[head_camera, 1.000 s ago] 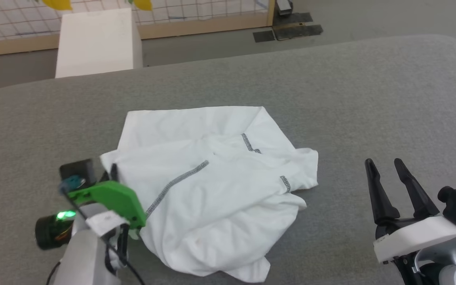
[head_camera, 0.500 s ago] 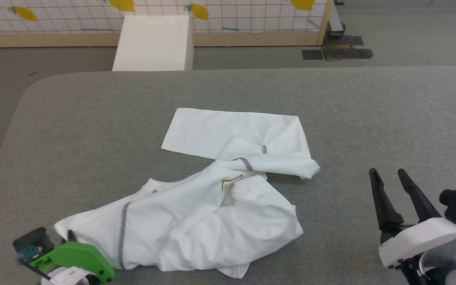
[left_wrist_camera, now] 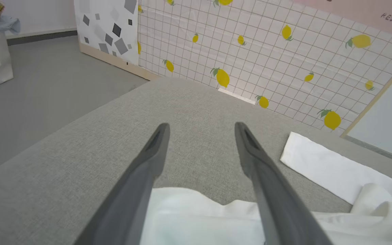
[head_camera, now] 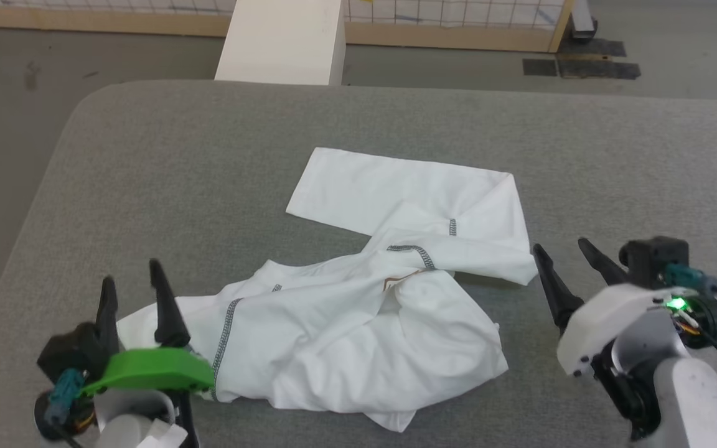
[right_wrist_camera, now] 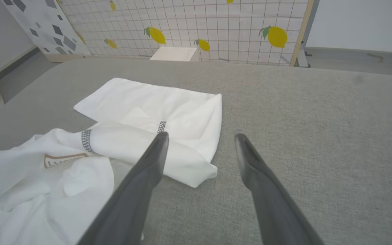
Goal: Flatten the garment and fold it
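Plainly left gripper (head_camera: 131, 271), right gripper (head_camera: 561, 244) gaping (empty); left above garment (head_camera: 346, 323).

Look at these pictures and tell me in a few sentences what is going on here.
A two-armed robot is working on a white long-sleeved shirt crumpled on a grey table. Its left pincer stands open at the shirt's near left edge, gripping nothing. The right pincer stands open beside the shirt's right side. The shirt is not yet flattened or folded.

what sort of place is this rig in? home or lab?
Probably a staged lab or data-collection bay, not a home: a lemon-print grid partition on a wooden frame, a bare grey floor, and a grey padded table with the garment on it.
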Controlling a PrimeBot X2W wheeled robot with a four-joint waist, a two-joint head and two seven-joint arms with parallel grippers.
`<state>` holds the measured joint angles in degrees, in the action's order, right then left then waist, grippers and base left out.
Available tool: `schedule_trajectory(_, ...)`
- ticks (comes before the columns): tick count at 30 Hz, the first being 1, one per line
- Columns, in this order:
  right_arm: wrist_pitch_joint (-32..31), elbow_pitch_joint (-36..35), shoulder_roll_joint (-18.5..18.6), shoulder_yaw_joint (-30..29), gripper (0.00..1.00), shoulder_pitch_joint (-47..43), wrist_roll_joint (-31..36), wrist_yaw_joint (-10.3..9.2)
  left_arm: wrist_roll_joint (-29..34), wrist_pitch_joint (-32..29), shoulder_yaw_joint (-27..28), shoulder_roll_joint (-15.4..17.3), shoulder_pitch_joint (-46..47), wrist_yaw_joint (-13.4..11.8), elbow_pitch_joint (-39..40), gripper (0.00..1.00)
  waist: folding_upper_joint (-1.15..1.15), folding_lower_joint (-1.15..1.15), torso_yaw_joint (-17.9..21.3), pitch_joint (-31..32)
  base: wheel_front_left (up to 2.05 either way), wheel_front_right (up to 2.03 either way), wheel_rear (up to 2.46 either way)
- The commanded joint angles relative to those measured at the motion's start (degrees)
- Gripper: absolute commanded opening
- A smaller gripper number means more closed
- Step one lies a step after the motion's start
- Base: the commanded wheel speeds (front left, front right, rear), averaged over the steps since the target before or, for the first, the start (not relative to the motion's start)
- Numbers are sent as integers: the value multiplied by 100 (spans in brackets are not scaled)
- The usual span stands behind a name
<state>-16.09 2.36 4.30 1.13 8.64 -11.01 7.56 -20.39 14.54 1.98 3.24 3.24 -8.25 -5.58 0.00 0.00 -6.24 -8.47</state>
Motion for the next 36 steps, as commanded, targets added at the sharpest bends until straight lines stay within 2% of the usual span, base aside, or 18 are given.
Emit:
schedule_trajectory(1,-75,204,50,6,100,199,48,-8,125,38,-38,-23,159,65,169,100,0,0,-148,-161,0,0,0)
schedule_trajectory(6,-541,1060,129,73,100,786,82,-8,398,43,-200,-32,288,321,703,100,0,0,-281,-386,0,0,0)
schedule_trajectory(9,-1122,1555,149,167,100,1049,35,-8,336,44,-357,-34,309,336,810,100,0,0,-349,-499,0,0,0)
schedule_trajectory(13,-1874,1882,204,414,100,1219,-167,-8,264,45,-495,-34,308,322,791,100,0,0,-387,-572,0,0,0)
schedule_trajectory(14,-2059,1907,223,469,48,1234,-281,-8,250,45,-514,-35,310,311,769,100,0,0,-390,-577,0,0,0)
schedule_trajectory(15,-2154,1899,246,531,22,1236,-363,-8,234,45,-521,-35,311,303,755,100,0,0,-387,-574,0,0,0)
schedule_trajectory(16,-2177,1851,279,563,0,1235,-460,-8,220,45,-519,-35,308,294,740,100,0,0,-374,-559,0,0,0)
schedule_trajectory(18,-2024,1708,354,526,0,1228,-534,-8,215,45,-496,-35,284,271,714,100,0,0,-325,-510,0,0,0)
schedule_trajectory(21,-1503,1449,445,173,0,1208,-452,-8,229,45,-457,-35,233,246,656,100,0,0,-237,-375,0,0,0)
schedule_trajectory(26,-754,780,478,-952,0,984,-24,-8,241,45,-385,-35,136,283,555,100,0,0,-47,-56,0,0,0)
schedule_trajectory(31,-726,-298,299,-2218,0,397,621,-8,234,45,-398,-35,20,328,459,100,0,0,173,169,0,0,0)
schedule_trajectory(36,-1073,-1252,-19,-3283,0,-280,1062,-8,218,45,-455,-35,-8,356,396,100,0,0,378,234,0,0,0)
